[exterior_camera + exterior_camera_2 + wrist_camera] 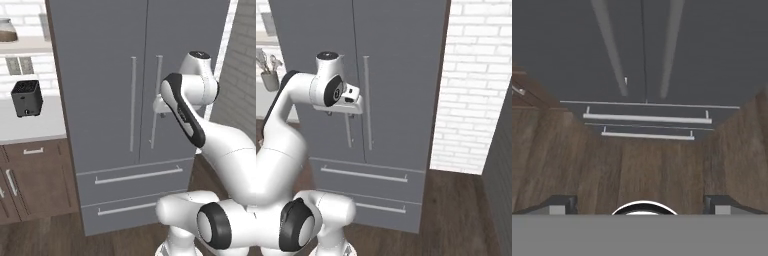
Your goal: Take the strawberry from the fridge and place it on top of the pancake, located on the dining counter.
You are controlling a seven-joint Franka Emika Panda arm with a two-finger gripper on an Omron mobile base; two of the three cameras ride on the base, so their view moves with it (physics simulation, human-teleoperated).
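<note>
Nearest the cameras, white Franka arm with dark joints, raised and bent at the elbow, two-finger gripper (640,205) spread wide and holding nothing — the two dark finger tips far apart at the bottom of the hand view, aimed down the door fronts toward the wooden floor (637,170). Hand close in front of the tall matte-grey French-door fridge (110,55), level with the right door's long vertical bar handle (156,102) in the left base view, not yet around it so far as can be judged. Both doors shut, seam between them closed; two drawers with horizontal handles (138,175) below, also shut. Strawberry presumably still inside, behind the doors. Likely trouble from here: fingers closing beside the slim bar rather than around it, or a pull along a straight line instead of the door's arc, letting the handle slip out of the grasp — the elbow, though, well clear of the brick wall (476,80). Farther left, small black toaster (26,97) on the pale wall counter (35,127).
</note>
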